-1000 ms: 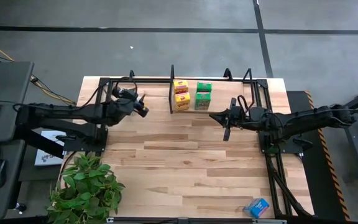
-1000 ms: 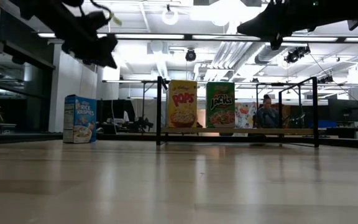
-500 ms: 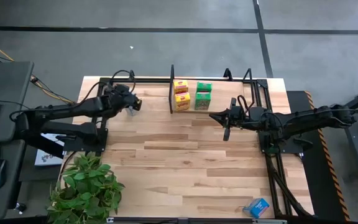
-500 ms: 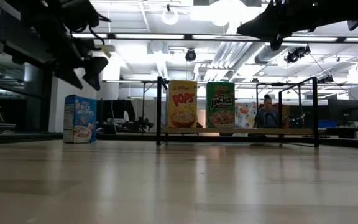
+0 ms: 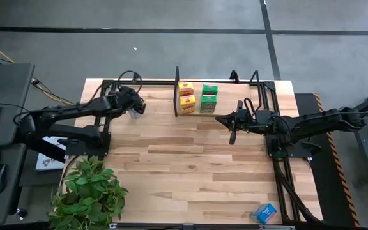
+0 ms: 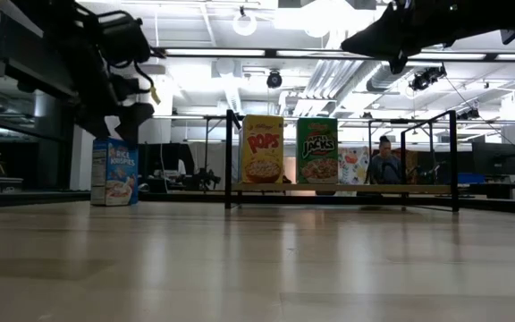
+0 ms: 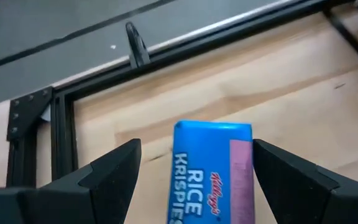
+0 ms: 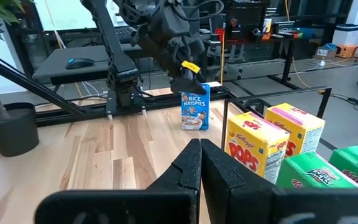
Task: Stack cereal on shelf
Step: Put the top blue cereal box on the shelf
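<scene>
A blue cereal box (image 7: 213, 168) stands upright on the table near its far left corner (image 6: 114, 172). My left gripper (image 7: 194, 148) hangs just above it, open, tilted down, with one finger on either side of the box top and not touching it (image 5: 135, 107). Two yellow boxes (image 5: 186, 97) and two green boxes (image 5: 209, 98) stand upright on the shelf (image 5: 235, 82) at the far edge. My right gripper (image 5: 220, 119) is shut, level and holds nothing, in the air near the shelf's right part (image 8: 201, 149).
Another blue box (image 5: 264, 213) lies at the table's near right corner. A potted plant (image 5: 88, 191) stands at the near left corner. Black frame tubes (image 7: 61, 124) run along the far left edge behind the blue box. The table's middle is bare wood (image 5: 190, 160).
My left gripper has swung toward the table's left edge and sunk, tipping further down, and now hangs over the standing blue box. The boxes have stayed in place.
</scene>
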Motion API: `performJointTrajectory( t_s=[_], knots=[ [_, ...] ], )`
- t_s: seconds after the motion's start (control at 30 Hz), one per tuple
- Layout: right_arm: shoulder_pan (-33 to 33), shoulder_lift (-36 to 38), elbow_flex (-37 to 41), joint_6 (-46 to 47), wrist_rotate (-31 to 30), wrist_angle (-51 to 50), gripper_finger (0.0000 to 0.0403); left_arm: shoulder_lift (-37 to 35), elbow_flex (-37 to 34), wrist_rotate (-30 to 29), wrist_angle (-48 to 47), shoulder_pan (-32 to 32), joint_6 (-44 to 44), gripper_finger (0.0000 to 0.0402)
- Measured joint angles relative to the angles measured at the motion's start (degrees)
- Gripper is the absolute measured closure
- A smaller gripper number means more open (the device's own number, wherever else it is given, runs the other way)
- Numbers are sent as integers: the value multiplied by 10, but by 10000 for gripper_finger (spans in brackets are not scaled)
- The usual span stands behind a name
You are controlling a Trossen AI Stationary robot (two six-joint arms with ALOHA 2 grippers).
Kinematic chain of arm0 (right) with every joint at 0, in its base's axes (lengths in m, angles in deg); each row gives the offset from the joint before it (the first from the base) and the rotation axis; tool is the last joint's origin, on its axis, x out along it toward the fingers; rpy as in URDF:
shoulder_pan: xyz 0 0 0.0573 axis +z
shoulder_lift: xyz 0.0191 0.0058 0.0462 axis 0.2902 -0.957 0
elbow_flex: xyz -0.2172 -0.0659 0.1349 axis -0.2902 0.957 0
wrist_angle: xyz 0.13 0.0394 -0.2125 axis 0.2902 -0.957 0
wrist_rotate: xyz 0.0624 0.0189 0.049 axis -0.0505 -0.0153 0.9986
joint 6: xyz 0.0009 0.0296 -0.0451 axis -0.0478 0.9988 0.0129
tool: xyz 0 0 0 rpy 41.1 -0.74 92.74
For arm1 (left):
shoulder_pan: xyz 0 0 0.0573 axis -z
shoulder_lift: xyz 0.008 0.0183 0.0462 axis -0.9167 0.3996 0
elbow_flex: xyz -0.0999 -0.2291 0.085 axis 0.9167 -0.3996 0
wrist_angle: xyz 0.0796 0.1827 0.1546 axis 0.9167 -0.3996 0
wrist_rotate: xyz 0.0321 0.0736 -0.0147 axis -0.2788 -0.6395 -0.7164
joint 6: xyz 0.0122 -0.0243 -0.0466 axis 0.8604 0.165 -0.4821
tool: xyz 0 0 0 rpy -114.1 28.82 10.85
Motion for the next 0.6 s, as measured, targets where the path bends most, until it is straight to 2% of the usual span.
performJointTrajectory(
  t_s=[0.3, 0.6],
  knots=[
    [0, 0, 0, 0, 0, -3, 403, 39, 0, 71, -14, -23, 9, 108],
    [0, 0, 0, 0, -1, -3, 403, 51, 0, 103, -14, -23, 11, 108]
  ],
)
